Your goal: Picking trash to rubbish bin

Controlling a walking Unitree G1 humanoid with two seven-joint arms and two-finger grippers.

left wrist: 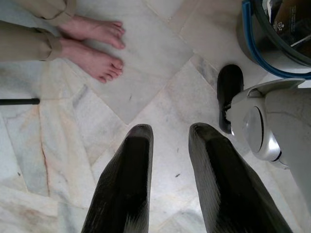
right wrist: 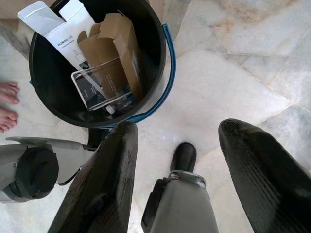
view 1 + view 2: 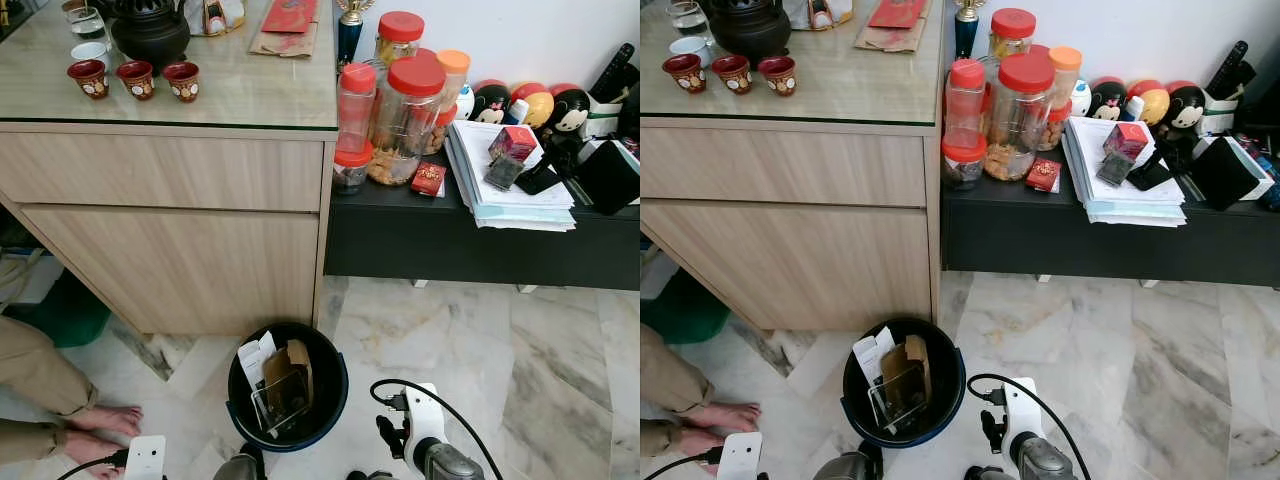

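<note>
Wood cabinet (image 3: 170, 235) with glass-topped surface carries a dark teapot (image 3: 150, 32) and three small red cups (image 3: 136, 79). Beside it a low black shelf (image 3: 470, 240) holds a paper stack (image 3: 505, 195) and several red-lidded plastic jars (image 3: 405, 120) (one with snacks inside). On the marble floor (image 3: 480, 350), just in front of the cabinet, sits the black rubbish bin (image 2: 160, 43) with blue rim: inside, one white carton (image 2: 63, 34), one brown cardboard box (image 2: 114, 46), one clear plastic case (image 2: 97, 90). A person's two bare feet (image 1: 95, 46) near the bin. Left gripper (image 1: 170, 174) jaws moderately apart, empty, over floor. Right gripper (image 2: 177, 179) jaws wide, empty, beside the bin.
</note>
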